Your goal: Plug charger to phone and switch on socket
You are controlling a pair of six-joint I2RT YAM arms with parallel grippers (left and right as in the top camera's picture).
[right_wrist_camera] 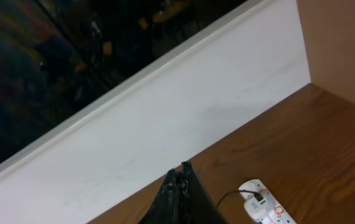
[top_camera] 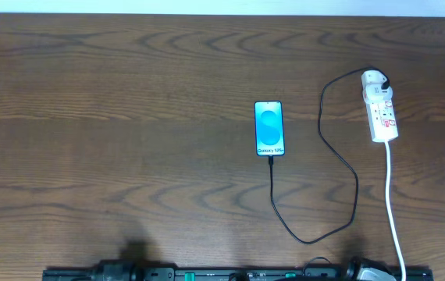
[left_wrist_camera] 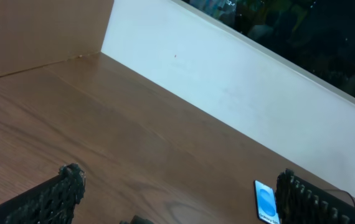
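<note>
The phone (top_camera: 269,128) lies face up mid-table, its blue screen showing "Galaxy" text. The thin black charger cable (top_camera: 339,156) runs from the phone's near end, loops toward the front and curves back to an adapter in the white socket strip (top_camera: 380,106) at the right. In the left wrist view my left gripper (left_wrist_camera: 177,186) is open and empty above bare table, with the phone (left_wrist_camera: 265,201) beside its right finger. In the right wrist view my right gripper (right_wrist_camera: 180,171) is shut and empty, raised off the table, with the socket strip (right_wrist_camera: 268,208) low at the right.
The socket's white cord (top_camera: 394,211) runs to the table's front edge. A white wall panel (left_wrist_camera: 240,93) borders the table's far side. Both arm bases (top_camera: 230,273) sit along the front edge.
</note>
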